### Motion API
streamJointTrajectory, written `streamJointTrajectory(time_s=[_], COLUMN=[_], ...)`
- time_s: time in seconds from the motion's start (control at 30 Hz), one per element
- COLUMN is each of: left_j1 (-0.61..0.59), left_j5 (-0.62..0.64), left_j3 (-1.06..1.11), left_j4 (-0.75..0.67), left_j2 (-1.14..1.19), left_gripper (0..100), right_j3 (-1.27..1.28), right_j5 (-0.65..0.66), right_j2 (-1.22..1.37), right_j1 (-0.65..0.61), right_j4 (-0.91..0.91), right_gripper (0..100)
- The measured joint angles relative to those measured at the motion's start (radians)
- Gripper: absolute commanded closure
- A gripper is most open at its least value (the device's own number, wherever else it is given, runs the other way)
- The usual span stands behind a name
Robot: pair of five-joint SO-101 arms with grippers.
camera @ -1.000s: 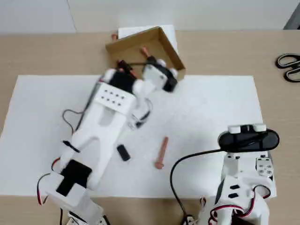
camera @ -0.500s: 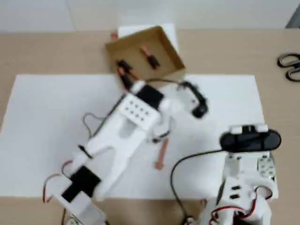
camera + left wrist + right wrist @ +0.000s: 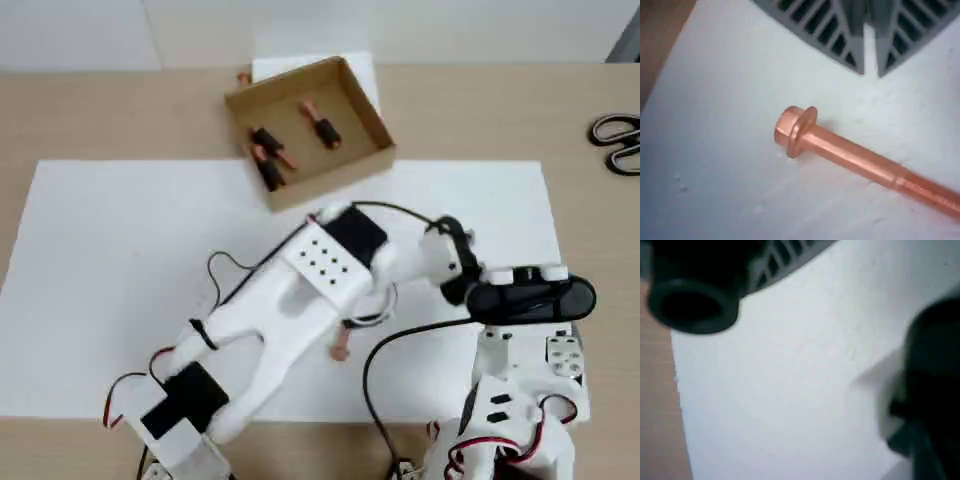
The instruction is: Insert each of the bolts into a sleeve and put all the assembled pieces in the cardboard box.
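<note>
Tan wooden tabletop, with a large white paper sheet spread across it. An open brown cardboard box sits skewed at the sheet's 12 o'clock edge. Inside are three assembled pieces — copper bolts seated in black sleeves. One lies toward the box's 1 o'clock, and two lie side by side toward 8 o'clock.

One loose copper-coloured flanged bolt lies flat on the paper near the sheet's 6 o'clock. From above, its head end peeks out from under the left arm and the shank is hidden.

The left arm is white, with its base at the sheet's 7 o'clock. It stretches toward 2 o'clock, and its far end is close beside the right arm's black top. The left hand has grey ribbed fingers pressed nearly together with a thin slit between them, pinching nothing. Its tips are near the bolt's shank, apart from it.

The right arm is folded up at the sheet's 5 o'clock. Right hand — cannot tell its state. A black hollow cylinder sits close to the right wrist lens, over the paper's border with the bare tabletop. Whether it is gripped, I cannot tell.

Black-handled scissors lie at the tabletop's 2 o'clock, well apart from everything else.
</note>
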Motion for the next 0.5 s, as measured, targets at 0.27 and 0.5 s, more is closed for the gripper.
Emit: streamJointTrajectory(time_s=[0.27,0.5], left_j1=[0.032,0.041], left_j5=[0.0,0.0], left_j3=[0.0,0.0], left_j4=[0.0,0.0], left_j2=[0.0,0.0], left_gripper=[83,83], right_j3=[0.0,0.0], right_j5=[0.0,0.0], right_j2=[0.0,0.0], right_j1=[0.0,0.0], right_j4=[0.0,0.0], right_gripper=[99.1,99.1])
